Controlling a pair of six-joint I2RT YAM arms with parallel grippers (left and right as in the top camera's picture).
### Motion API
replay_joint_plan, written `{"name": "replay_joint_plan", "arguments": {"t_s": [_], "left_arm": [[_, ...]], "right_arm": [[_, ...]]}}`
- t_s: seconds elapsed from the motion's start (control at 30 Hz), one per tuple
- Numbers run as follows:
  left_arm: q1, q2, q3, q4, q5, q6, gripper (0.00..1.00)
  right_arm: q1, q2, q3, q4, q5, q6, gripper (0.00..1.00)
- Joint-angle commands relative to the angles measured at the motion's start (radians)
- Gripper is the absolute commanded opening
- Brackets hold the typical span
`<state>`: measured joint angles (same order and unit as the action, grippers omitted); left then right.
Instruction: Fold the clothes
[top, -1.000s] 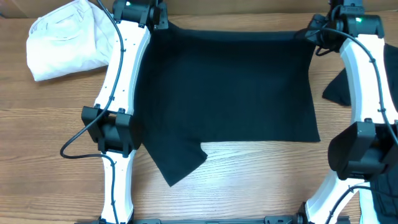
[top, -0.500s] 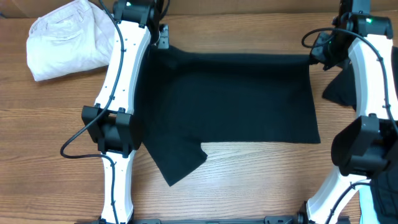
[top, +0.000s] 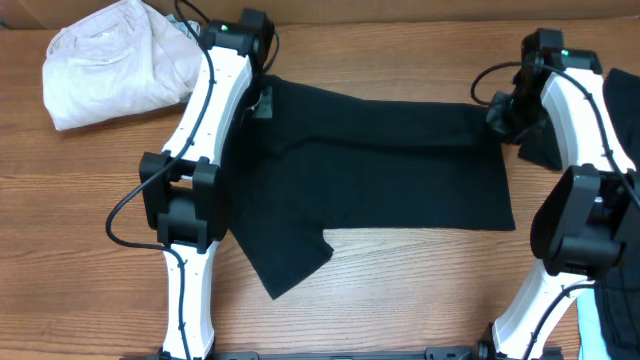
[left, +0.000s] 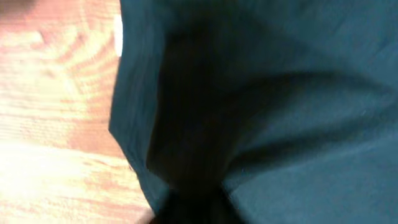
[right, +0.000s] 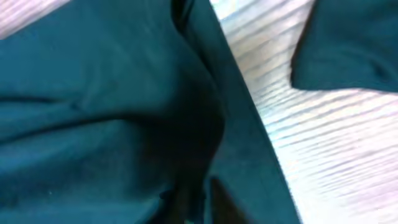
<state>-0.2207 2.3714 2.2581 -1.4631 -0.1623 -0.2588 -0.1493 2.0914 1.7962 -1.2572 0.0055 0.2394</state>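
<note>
Light wood-grain table (top: 400, 290), with a darker brown strip (top: 400, 6) along its far edge. Spread across the middle, black garment (top: 400, 180), far hem rucked and being released at both corners: left gripper (top: 262, 100) just opening on one, right gripper (top: 498, 112) just opening on the other. Far left, cream-white bundle (top: 110, 65); at the right edge, second black piece (top: 535, 152).

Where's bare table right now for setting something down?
Widest: table left of the left arm, in front of the white cloth bundle. Also the front strip along the black garment hem, and the back strip between left hand and right hand. Crowded at right: right arm and a second black garment.
</note>
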Motion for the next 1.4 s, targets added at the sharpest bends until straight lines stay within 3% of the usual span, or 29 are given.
{"name": "replay_joint_plan", "arguments": {"t_s": [0.0, 0.07, 0.13, 0.3, 0.43, 0.53, 0.7, 0.87, 1.0, 1.07, 1.37], "left_arm": [[0.004, -0.02, -0.034, -0.023, 0.01, -0.016, 0.62], [0.004, -0.021, -0.034, -0.037, 0.039, 0.002, 0.89], [0.007, -0.029, -0.009, -0.062, 0.074, 0.001, 1.0], [0.011, -0.073, 0.175, -0.165, 0.113, -0.009, 1.0], [0.007, -0.172, 0.331, -0.227, 0.154, -0.01, 1.0], [-0.006, -0.283, 0.342, -0.226, 0.198, -0.028, 1.0], [-0.07, -0.428, 0.309, -0.227, 0.205, -0.034, 1.0], [-0.138, -0.575, 0.083, -0.227, 0.151, -0.083, 1.0], [-0.156, -0.706, -0.18, -0.208, 0.118, -0.198, 1.0], [-0.161, -0.777, -0.341, -0.152, 0.13, -0.224, 1.0], [-0.207, -0.909, -1.014, 0.138, 0.255, -0.35, 1.0]], "right_arm": [[-0.003, 0.002, -0.016, 0.0, 0.0, -0.011, 0.38], [-0.003, 0.002, -0.016, -0.004, -0.01, -0.008, 0.52], [-0.003, -0.005, -0.011, -0.012, -0.039, -0.008, 0.57], [-0.003, -0.092, 0.032, -0.064, -0.083, -0.008, 0.58], [-0.003, -0.269, 0.045, -0.092, -0.095, -0.004, 0.65], [-0.003, -0.406, 0.045, -0.136, -0.098, 0.0, 0.75], [-0.003, -0.565, 0.042, -0.247, -0.089, 0.0, 0.8], [-0.003, -0.639, -0.023, -0.34, -0.085, 0.01, 0.8], [-0.003, -0.747, -0.181, -0.274, -0.083, 0.063, 0.86], [-0.003, -0.803, -0.287, -0.216, -0.083, 0.08, 0.92], [-0.003, -0.842, -0.563, -0.06, -0.09, 0.114, 0.93]]}}
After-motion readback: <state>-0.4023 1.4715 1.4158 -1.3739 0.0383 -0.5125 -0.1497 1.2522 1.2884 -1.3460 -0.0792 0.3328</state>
